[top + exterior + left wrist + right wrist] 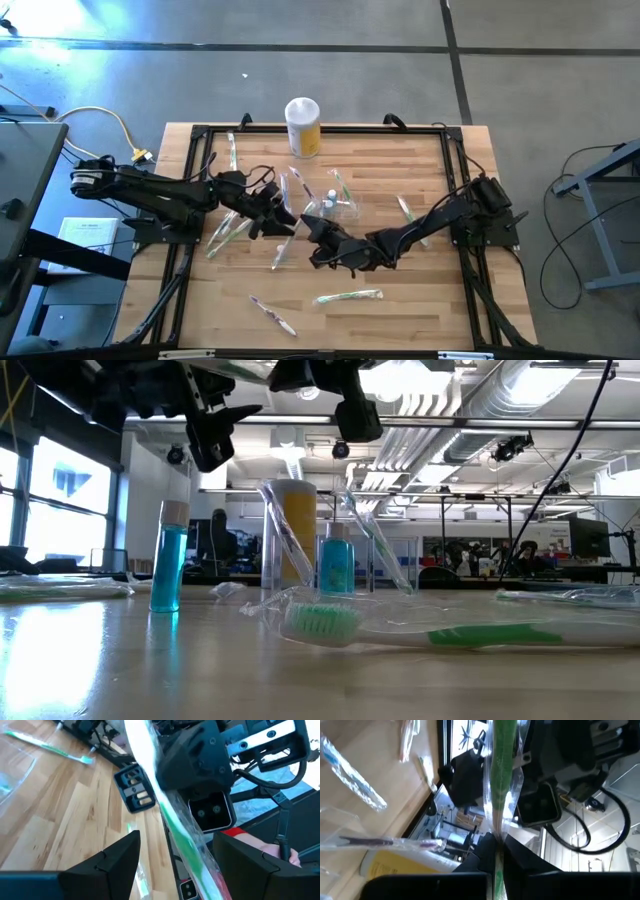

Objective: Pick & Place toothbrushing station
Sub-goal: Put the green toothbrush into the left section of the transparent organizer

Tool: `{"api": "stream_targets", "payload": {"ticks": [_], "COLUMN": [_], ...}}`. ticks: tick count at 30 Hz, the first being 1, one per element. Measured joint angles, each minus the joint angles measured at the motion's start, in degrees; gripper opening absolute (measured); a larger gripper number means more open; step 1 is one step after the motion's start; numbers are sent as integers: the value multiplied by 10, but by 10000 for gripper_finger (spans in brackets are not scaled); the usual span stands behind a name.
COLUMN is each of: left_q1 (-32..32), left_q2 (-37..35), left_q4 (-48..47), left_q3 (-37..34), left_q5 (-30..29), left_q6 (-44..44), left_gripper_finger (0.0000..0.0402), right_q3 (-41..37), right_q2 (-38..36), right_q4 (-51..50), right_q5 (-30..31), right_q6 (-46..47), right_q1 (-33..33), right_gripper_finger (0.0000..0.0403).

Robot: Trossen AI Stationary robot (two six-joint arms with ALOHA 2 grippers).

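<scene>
Wooden boards make up the table, and it sits on a grey floor with a big bright workshop behind it. Both arms meet near the middle of the table, and they share one wrapped green toothbrush. The right gripper has its fingers pressed tight on the wrapper, so it is pinching that brush. The left gripper has its fingers spread wide, and the same brush runs through the gap between them. I think this is a hand-over, or a fix of the grip, before the brush goes into the holder. Next, I think the left fingers must close on the brush before the right ones let go, or it could slip and fall. The wrapper looks shiny and slippery, so the squeeze should be firm. The clear holder stands just behind the grippers, in the middle of the table. It already has at least one slim wrapped brush leaning in it, and a small tube with blue stuff seems to stand in it too. Another small blue tube stands alone on the table. The yellow canister with a white top stands at the far edge. More wrapped brushes lie flat around the table, like the green one near the front.
</scene>
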Motion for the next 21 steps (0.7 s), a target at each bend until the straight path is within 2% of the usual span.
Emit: {"api": "stream_targets", "payload": {"ticks": [21], "left_q1": [0], "left_q2": [6], "left_q4": [12], "left_q3": [0], "left_q5": [-17], "left_q6": [22], "left_gripper_finger": [244], "right_q3": [0], "right_q2": [0], "right_q4": [0], "right_q5": [-25], "right_q6": [-30], "right_q1": [-8], "right_gripper_finger": [5]}}
